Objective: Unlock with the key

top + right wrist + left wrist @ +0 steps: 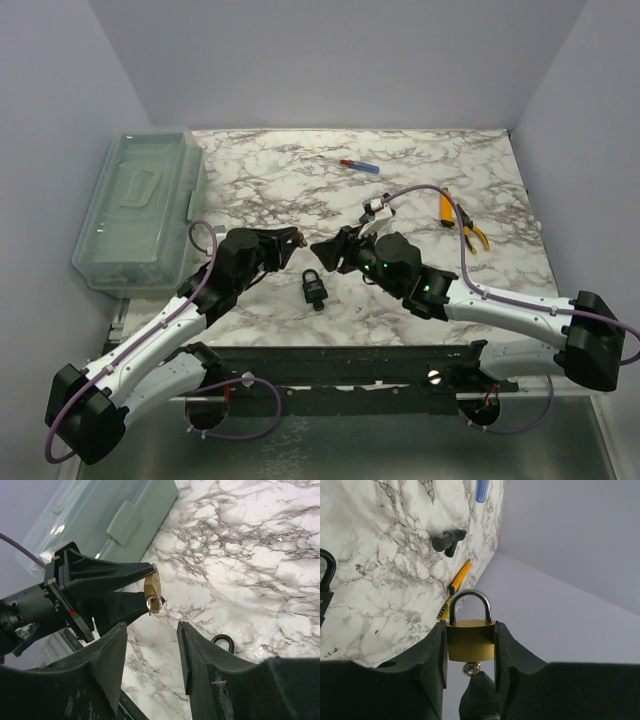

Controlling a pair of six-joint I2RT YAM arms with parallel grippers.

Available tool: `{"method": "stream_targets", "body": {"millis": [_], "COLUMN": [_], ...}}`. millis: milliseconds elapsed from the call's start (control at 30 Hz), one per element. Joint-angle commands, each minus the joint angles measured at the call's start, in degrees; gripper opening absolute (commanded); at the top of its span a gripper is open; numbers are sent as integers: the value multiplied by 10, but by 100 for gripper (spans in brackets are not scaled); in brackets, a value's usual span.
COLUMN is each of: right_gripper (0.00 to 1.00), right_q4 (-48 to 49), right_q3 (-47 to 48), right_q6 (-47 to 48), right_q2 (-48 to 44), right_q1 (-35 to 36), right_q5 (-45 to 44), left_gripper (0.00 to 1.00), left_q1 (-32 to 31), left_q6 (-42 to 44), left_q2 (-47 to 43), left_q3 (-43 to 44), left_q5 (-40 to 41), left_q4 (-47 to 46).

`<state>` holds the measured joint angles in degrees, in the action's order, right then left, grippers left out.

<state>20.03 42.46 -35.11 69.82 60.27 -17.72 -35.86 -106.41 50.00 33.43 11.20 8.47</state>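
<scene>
My left gripper [470,640] is shut on a brass padlock [470,642] with a silver shackle and holds it above the table. A key [471,668] with a small ring sticks out of the lock's underside. In the right wrist view the brass padlock [152,587] and its key ring [155,605] hang just beyond my right gripper [152,650], which is open and empty, with its jaws on either side below the ring. In the top view the left gripper [292,240] and right gripper [325,250] face each other closely at mid-table.
A black padlock [315,287] lies on the marble below the grippers. A clear plastic box [140,205] stands at the left. A blue and red screwdriver [360,166], orange-handled pliers [455,215] and a small black tool [375,208] lie behind.
</scene>
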Motion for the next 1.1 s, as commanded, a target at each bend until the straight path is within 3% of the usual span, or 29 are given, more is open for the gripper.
{"method": "stream_targets", "body": {"millis": [0,100,533,700,1067], "right_gripper": [45,36,30,15,14], "right_q4": [-129,-132,-136,-129,-122], "right_q3": [57,70,118,119,139], "right_q6": [53,59,80,81,92], "right_q2": [24,40,115,123,154], "right_q1": [3,3,3,3,3], "right_q5": [29,41,50,29,36], "left_gripper": [0,0,0,0,0], "left_q1": [-2,-2,-2,-2,-2], "left_q6": [40,47,71,80,124], "left_q2": [7,15,23,27,47], "left_q3": [22,20,27,30,53], "left_q5": [1,-4,0,1,-13], "left_q4": [18,21,27,30,31]}}
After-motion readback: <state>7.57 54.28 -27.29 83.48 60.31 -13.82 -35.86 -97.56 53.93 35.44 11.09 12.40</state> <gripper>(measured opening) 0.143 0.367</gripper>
